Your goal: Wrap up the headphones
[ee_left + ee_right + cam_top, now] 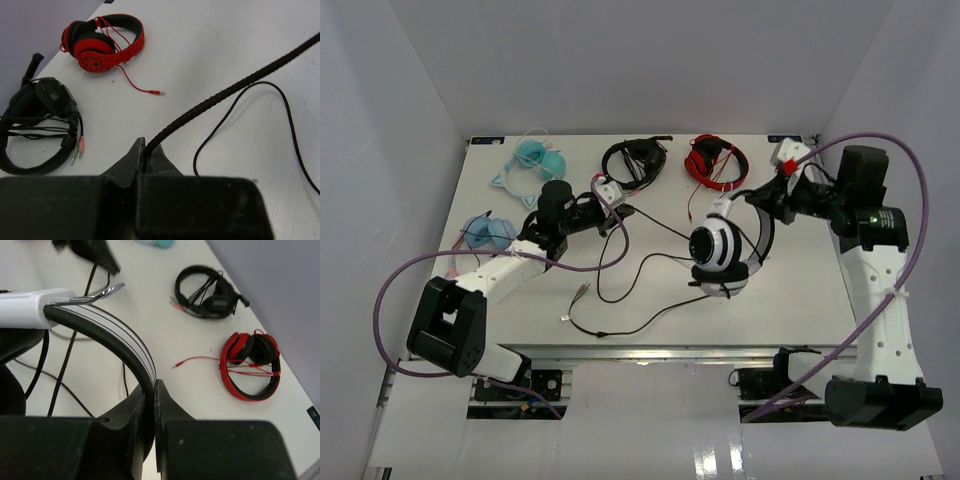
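The white headphones point(720, 246) with black ear pads hang at the table's middle right, cups low over the surface. My right gripper point(766, 204) is shut on their white headband point(112, 330), which runs between its fingers in the right wrist view point(154, 390). Their long thin black cable point(655, 228) runs left from the cups and loops over the table's front point(620, 325). My left gripper point(620, 211) is shut on this cable. In the left wrist view the cable point(225, 90) leaves the closed gripper point(146, 150) up to the right.
The red-and-black pair point(715, 160) and the all-black pair point(635, 160) lie at the back of the table. A teal pair point(535, 160) and a blue pair point(488, 232) lie at the left. White walls enclose the table point(800, 300).
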Controlling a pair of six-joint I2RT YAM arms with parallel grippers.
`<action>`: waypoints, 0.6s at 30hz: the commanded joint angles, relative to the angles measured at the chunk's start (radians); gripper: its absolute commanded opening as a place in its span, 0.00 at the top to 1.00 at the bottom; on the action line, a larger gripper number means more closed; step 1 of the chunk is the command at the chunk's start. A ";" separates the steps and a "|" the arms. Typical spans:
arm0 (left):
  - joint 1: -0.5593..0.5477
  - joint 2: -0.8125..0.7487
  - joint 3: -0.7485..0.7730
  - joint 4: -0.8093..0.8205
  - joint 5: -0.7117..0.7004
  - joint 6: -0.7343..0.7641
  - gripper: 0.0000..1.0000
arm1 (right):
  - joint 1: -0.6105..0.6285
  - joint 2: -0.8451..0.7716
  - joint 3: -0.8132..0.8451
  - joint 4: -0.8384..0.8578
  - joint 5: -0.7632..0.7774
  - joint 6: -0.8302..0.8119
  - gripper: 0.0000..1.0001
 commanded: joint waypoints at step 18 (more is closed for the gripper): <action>-0.033 0.003 0.432 -0.427 0.511 -0.648 1.00 | 0.650 0.061 -0.382 0.776 1.434 -0.108 0.92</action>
